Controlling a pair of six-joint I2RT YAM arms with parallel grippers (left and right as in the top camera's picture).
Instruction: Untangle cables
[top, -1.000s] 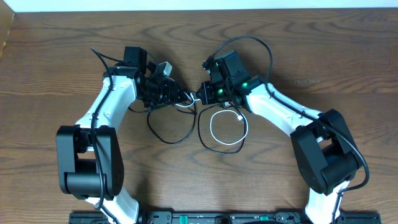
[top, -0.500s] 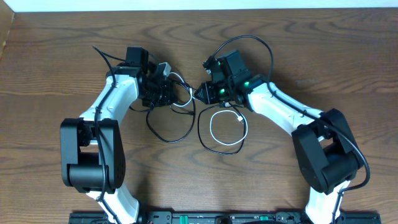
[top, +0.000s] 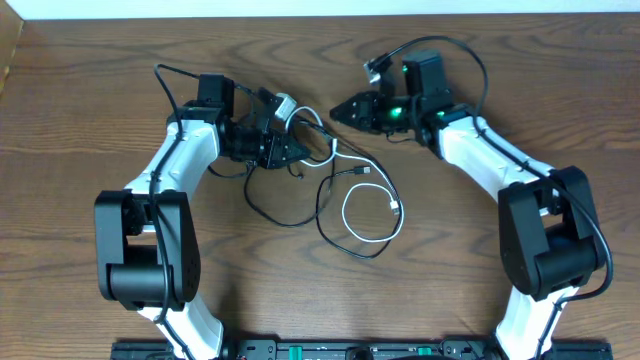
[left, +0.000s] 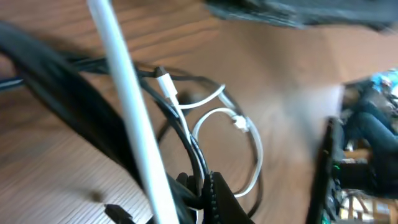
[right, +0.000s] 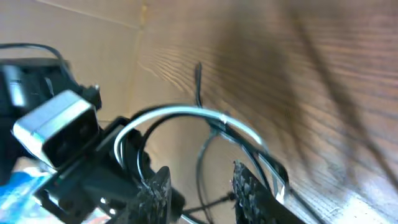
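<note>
The cables lie tangled mid-table: a white cable (top: 345, 213) curled in a loop and thin black cables (top: 262, 213) looping round it. My left gripper (top: 300, 151) is shut on black and white strands at the tangle's upper left. The left wrist view shows the left gripper (left: 202, 185) pinching those strands, with the white cable's loop (left: 256, 147) beyond. My right gripper (top: 338, 107) hangs open up and to the right of the tangle, holding nothing. In the right wrist view the right gripper (right: 200, 186) has an empty gap, with a white strand (right: 186, 111) arching ahead of it.
Wood-grain table (top: 90, 120) all around. A black plug end (top: 362, 172) and a white plug end (top: 395, 207) lie loose by the loop. The arms' own thick black wires arc above each wrist. The left arm's camera housing (right: 56, 124) is close in front of the right gripper.
The right gripper opened, let go of the strands and drew back up and to the right. The left gripper shut on the cables, and the tangle has spread wider.
</note>
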